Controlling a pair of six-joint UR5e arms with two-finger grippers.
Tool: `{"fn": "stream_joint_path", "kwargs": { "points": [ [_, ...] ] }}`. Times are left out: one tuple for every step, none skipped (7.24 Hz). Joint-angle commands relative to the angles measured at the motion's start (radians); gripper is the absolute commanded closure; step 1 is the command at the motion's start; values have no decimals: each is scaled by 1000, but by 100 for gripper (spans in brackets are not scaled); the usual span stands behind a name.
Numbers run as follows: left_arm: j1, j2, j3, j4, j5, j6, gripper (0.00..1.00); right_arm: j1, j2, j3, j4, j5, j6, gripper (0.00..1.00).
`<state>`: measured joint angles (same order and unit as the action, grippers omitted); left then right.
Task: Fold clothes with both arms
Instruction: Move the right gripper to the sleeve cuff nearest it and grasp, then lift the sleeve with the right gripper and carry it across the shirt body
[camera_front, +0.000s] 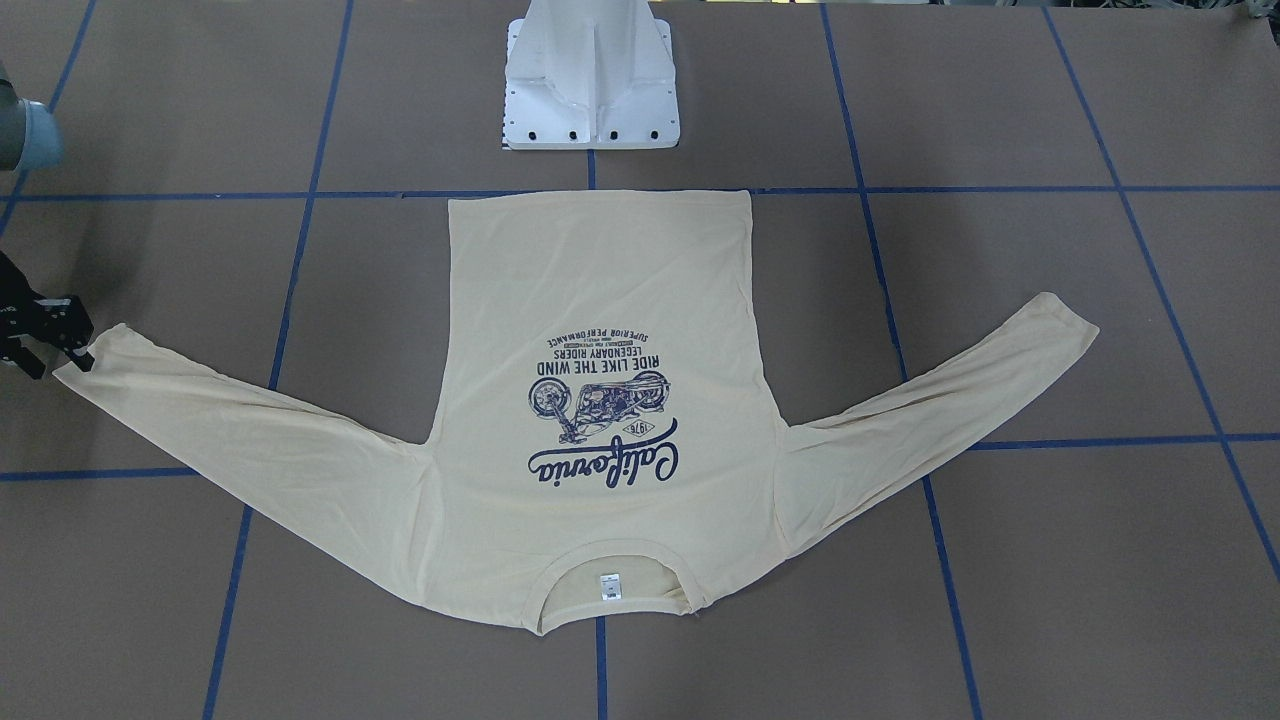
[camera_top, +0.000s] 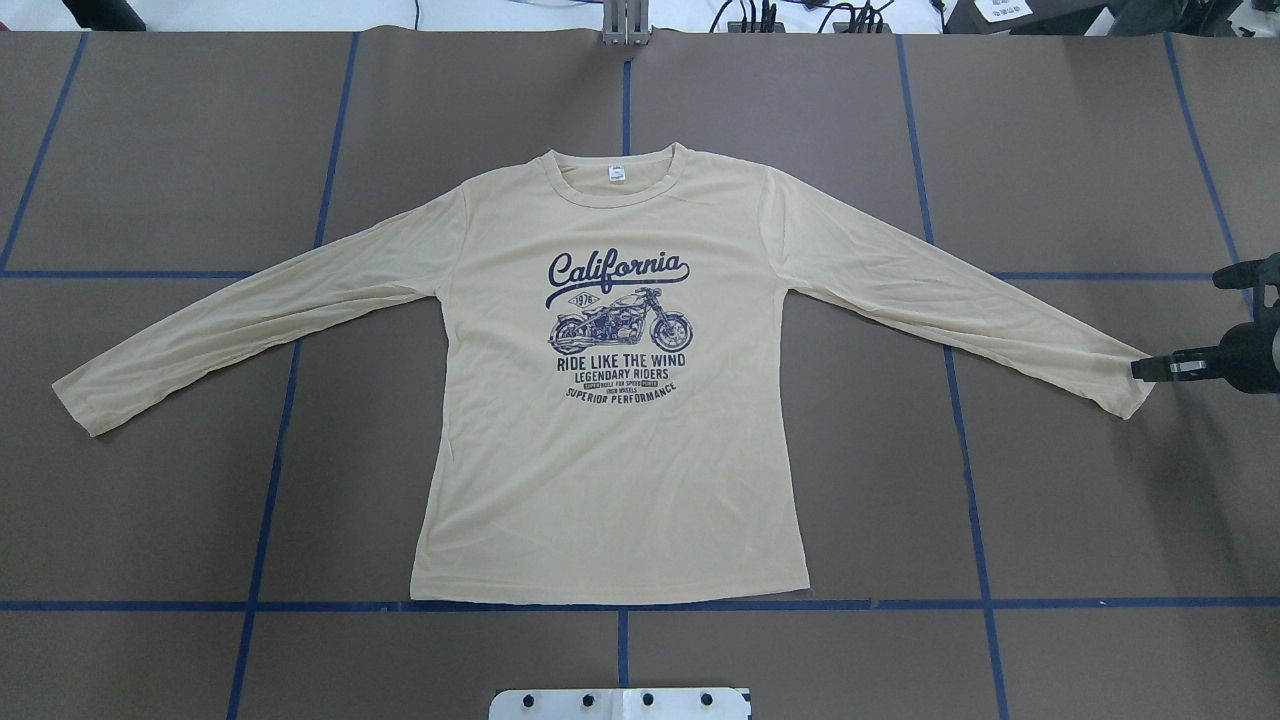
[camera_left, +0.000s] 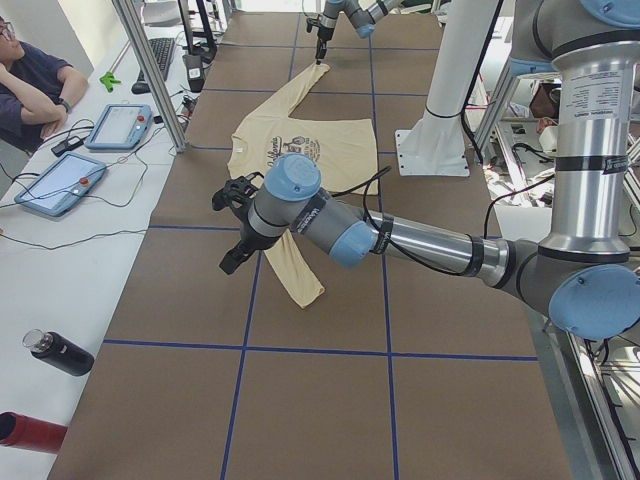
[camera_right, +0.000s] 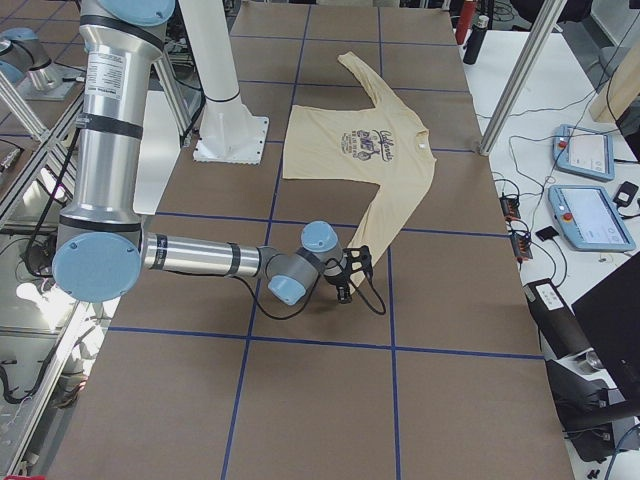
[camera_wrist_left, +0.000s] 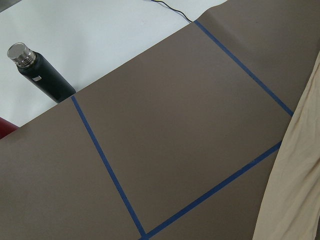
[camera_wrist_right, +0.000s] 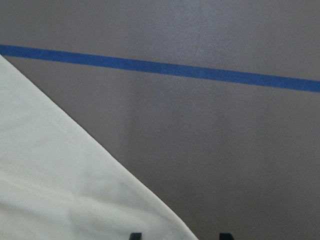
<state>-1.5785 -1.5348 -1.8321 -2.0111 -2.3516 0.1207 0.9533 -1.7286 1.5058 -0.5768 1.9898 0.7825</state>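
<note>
The pale cream-yellow long-sleeved shirt (camera_top: 610, 420) lies flat with its navy "California" motorcycle print (camera_top: 620, 315) facing up and both sleeves spread out. My right gripper (camera_top: 1142, 368) sits low at the right sleeve cuff (camera_top: 1125, 385). It is half open and closing, and in the right wrist view its fingertips (camera_wrist_right: 134, 235) stand apart with the cuff corner (camera_wrist_right: 75, 200) between them. It also shows in the front-facing view (camera_front: 58, 360). My left gripper (camera_left: 228, 262) shows only in the exterior left view, above the table beside the left sleeve cuff (camera_left: 305, 290). I cannot tell if it is open or shut.
The white pedestal base (camera_front: 590, 80) stands beyond the shirt's hem. Blue tape lines (camera_top: 290, 400) grid the brown table. A black bottle (camera_wrist_left: 42, 75), a red bottle (camera_left: 25, 430) and tablets (camera_left: 120, 125) lie on the white side bench, where a person (camera_left: 30, 80) sits.
</note>
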Motion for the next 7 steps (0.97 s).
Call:
{"fn": "stream_joint_path", "kwargs": {
  "points": [
    [0,2,1,0,0,1,0,-5,0,-6,0,-8,1,73],
    [0,2,1,0,0,1,0,-5,0,-6,0,-8,0,98],
    [0,4,1,0,0,1,0,-5,0,-4,0,-8,0,100],
    [0,4,1,0,0,1,0,-4,0,11,0,-6,-2,100],
    [0,4,1,0,0,1,0,-1,1,55,-8,6,0,100],
    [0,4,1,0,0,1,0,25,10,115,-55,33,1,100],
    [0,5,2,0,0,1,0,66,38,210,-189,65,1,100]
  ]
}}
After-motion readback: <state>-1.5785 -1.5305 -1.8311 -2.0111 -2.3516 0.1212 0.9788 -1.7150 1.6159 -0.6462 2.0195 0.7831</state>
